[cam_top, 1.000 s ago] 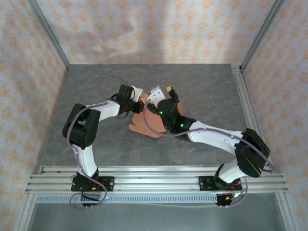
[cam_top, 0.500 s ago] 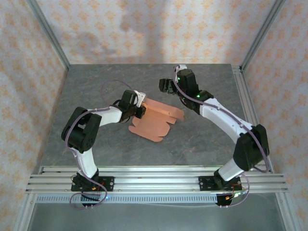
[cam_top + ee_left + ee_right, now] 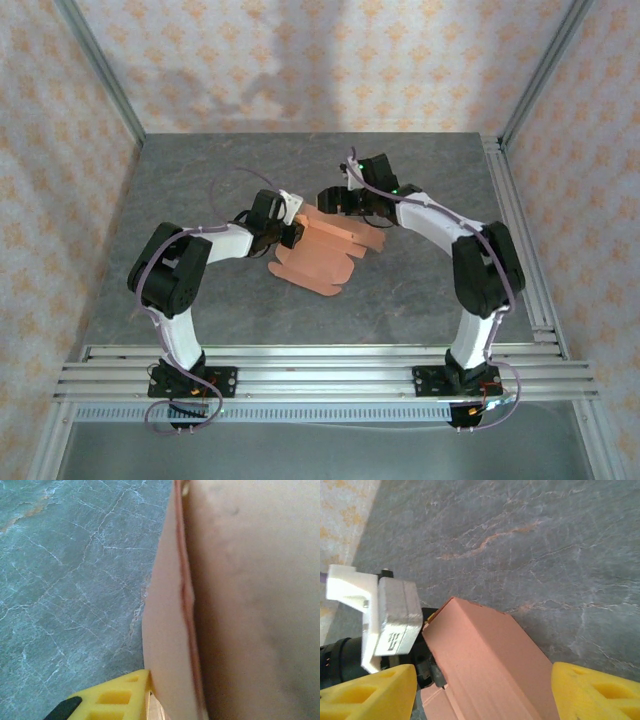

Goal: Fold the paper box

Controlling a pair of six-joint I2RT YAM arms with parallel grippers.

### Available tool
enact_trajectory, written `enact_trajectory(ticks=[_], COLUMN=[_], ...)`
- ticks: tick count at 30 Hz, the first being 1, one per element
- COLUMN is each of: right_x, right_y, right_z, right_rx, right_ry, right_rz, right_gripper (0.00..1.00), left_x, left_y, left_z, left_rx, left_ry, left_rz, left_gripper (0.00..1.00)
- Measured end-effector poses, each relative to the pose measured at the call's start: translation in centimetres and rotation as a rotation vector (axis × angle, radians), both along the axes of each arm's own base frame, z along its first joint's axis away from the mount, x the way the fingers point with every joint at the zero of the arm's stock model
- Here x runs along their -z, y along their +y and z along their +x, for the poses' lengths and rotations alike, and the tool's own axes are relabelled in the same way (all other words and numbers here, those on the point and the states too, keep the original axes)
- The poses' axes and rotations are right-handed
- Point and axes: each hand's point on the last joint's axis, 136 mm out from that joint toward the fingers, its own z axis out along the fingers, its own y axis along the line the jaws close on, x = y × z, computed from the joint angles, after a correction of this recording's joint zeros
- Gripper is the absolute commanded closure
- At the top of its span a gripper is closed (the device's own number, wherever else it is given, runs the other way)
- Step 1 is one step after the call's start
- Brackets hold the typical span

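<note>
The paper box [image 3: 318, 258] is a salmon-orange card sheet lying mid-table, with its far-left panel folded up into a ridge [image 3: 490, 660]. My left gripper [image 3: 288, 230] is shut on the sheet's left edge. Its yellow finger [image 3: 117, 697] presses against the raised card [image 3: 240, 605]. My right gripper [image 3: 336, 198] hovers at the far edge of the sheet, open. Its yellow fingers [image 3: 367, 692] stand on either side of the ridge. The right-hand one is at the card's edge, and the left-hand one stands apart from it.
The left arm's white and grey wrist block [image 3: 385, 617] sits close beside the ridge, just left of my right gripper. Grey marbled tabletop [image 3: 200, 180] lies around the sheet. Metal frame posts and patterned walls bound the table, with a rail [image 3: 320, 372] at the near edge.
My right arm swung off the sheet to just past its far edge, then came down to the raised panel with its jaws narrowing. The left gripper has kept its hold in place.
</note>
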Motion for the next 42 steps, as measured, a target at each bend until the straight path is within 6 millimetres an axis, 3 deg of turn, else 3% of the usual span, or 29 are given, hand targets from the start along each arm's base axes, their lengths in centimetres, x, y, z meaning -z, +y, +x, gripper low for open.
enact_trajectory(ticks=[7,15,34,42], right_x=[1.7,3.9,4.0,4.1], right_y=[1.8,2.0,2.4,2.6], right_z=[1.5,1.6,1.3,1.0], right_rx=[-0.050,-0.080,-0.099,-0.091], right_ry=[0.049,0.115,0.123,0.147], right_rz=[0.020,0.045,0.097,0.135], right_gripper=[0.40,0.43,0.48,0.48], left_x=[-0.2,0.0,-0.7,-0.8], left_y=[-0.2,-0.4,-0.9,-1.3], left_z=[0.0,0.3,1.5,1.6], left_rx=[0.007,0.005,-0.069,-0.094], left_ry=[-0.001,0.004,-0.103,-0.150], left_rz=[-0.008,-0.019,-0.122,-0.129], left_gripper=[0.81,0.81,0.72,0.76])
